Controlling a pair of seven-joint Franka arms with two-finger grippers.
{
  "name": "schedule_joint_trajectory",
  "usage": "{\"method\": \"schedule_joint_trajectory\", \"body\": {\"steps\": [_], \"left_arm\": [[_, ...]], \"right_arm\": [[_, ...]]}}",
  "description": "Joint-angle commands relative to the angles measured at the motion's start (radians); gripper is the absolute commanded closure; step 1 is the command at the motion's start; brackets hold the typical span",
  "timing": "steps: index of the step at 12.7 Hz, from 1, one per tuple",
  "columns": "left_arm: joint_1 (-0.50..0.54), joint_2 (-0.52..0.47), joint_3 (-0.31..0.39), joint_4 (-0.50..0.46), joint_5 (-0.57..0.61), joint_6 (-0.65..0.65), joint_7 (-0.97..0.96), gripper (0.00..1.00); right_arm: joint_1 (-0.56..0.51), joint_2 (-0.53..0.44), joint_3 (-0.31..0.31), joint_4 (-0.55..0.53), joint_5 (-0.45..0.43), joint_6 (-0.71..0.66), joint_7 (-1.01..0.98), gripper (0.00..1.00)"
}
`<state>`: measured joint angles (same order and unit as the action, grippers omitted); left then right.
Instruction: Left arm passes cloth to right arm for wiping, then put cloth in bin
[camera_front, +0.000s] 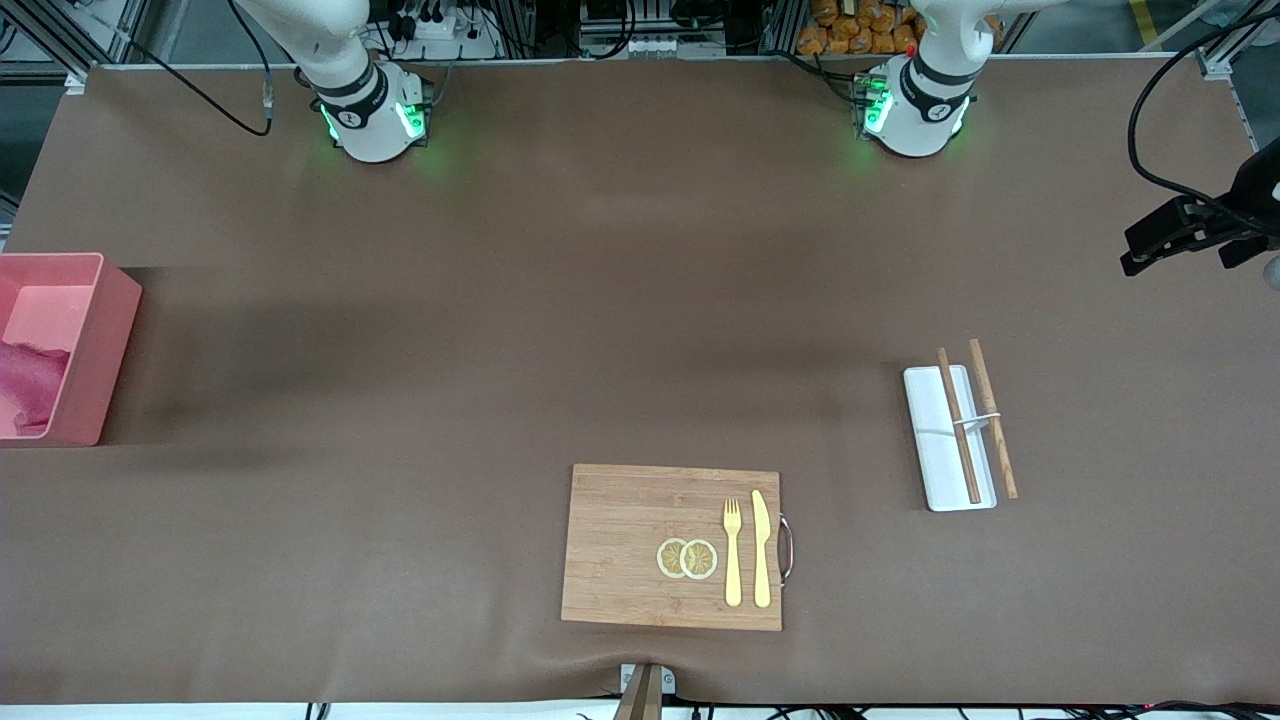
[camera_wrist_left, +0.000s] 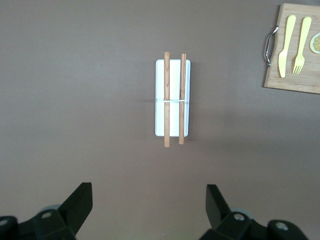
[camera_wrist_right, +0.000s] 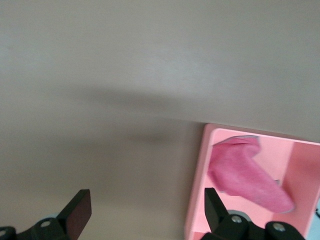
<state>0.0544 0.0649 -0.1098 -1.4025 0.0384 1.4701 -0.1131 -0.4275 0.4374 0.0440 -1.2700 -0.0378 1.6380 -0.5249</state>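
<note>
cloth: the cloth lies in the bin, under the right hand
right hand: released
left hand: the left hand waits released over the tray with sticks

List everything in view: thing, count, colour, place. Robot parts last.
bin: one, pink, at the right arm's end of the table.
cloth: one, magenta, in the bin.
board: one, wooden, nearest the front camera.
lemon slices: two, yellow, on the board.
fork: one, yellow, on the board.
knife: one, yellow, on the board beside the fork.
tray: one, white, toward the left arm's end.
sticks: two, wooden, one on the tray, one along its edge.
left gripper: open, empty, over the table near the tray.
right gripper: open, empty, over the table by the bin.
</note>
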Motion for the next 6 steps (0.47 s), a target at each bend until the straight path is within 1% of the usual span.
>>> {"method": "schedule_joint_trajectory", "body": {"steps": [1,4,6], "left_arm": [[0.005,-0.022,-0.004,-0.007,-0.017,-0.007,0.021,0.00],[0.004,-0.022,-0.008,-0.009,-0.017,-0.008,0.020,0.00],[0.001,-0.022,-0.010,-0.009,-0.017,-0.008,0.020,0.00]], "right_arm": [[0.111,-0.107,-0.007,-0.081,0.015,-0.064,0.187,0.00],[0.219,-0.170,-0.006,-0.084,0.016,-0.144,0.345,0.00],[0.251,-0.216,-0.003,-0.084,0.022,-0.205,0.419,0.00]]}}
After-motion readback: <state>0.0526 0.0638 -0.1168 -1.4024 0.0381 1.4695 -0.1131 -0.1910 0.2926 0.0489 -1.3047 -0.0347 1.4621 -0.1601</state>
